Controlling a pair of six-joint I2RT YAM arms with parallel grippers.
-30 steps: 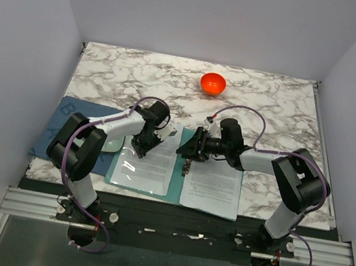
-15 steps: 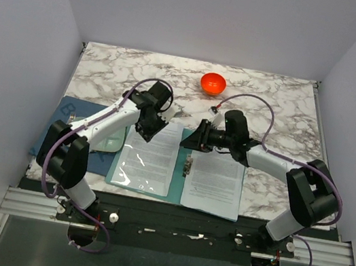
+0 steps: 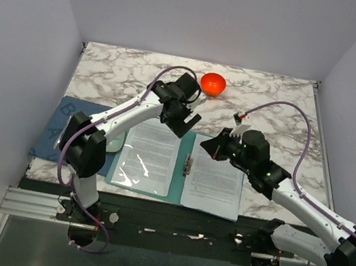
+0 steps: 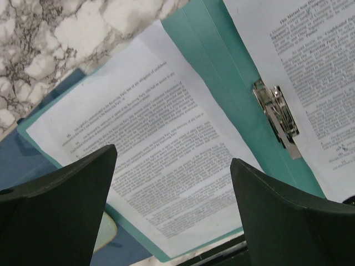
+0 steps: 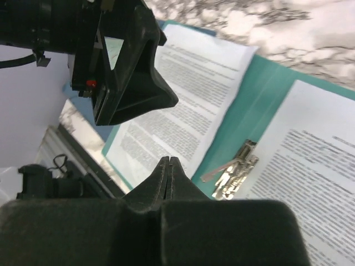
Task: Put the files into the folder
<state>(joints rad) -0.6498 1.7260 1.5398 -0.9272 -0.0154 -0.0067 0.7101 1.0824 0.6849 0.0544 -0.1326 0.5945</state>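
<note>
Lying open and flat near the front edge of the table [image 3: 279, 109], the folder [image 3: 177, 187] fills the middle front. Its left side sits by a blue mat [image 3: 61, 128] (a pale plate [image 3: 115, 143] rests there too). Marble shows wide past the folder's far edge, with an orange bowl [image 3: 213, 83] near the back. The files [image 3: 153, 148] lie on the folder, one sheet on each half, with a metal clip [image 3: 187, 166] between them. The left arm reaches long over the folder's far edge, and the left claw [image 3: 188, 124] hangs up in the air, spread wide and holding nothing. The right arm stretches low from the right. The right claw [image 3: 207, 146] is above the right sheet's far corner, pinched tight on nothing.
</note>
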